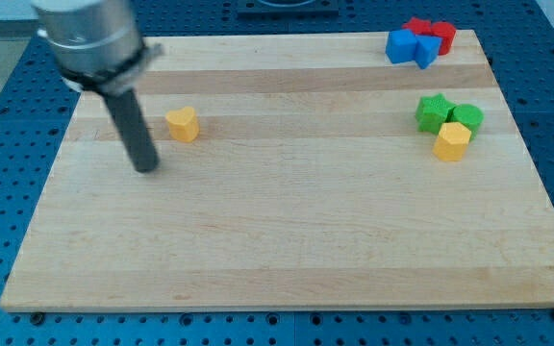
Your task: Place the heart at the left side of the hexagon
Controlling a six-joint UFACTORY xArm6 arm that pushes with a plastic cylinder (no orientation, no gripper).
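While the pincer, a bare rod holding nothing, moves its tip (146, 167) left of and below the yellow heart (183, 124) in the view, an off-centre shove could spin it wide of the far-right yellow hexagon (452, 140).

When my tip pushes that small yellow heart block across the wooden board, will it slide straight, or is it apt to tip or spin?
The yellow heart block looks squat and flat-bottomed, so it will probably slide rather than tip or roll. The wooden board looks smooth, so drag is likely low. My tip is left of and below it in the view; its lobed outline may make it spin under an off-centre push.
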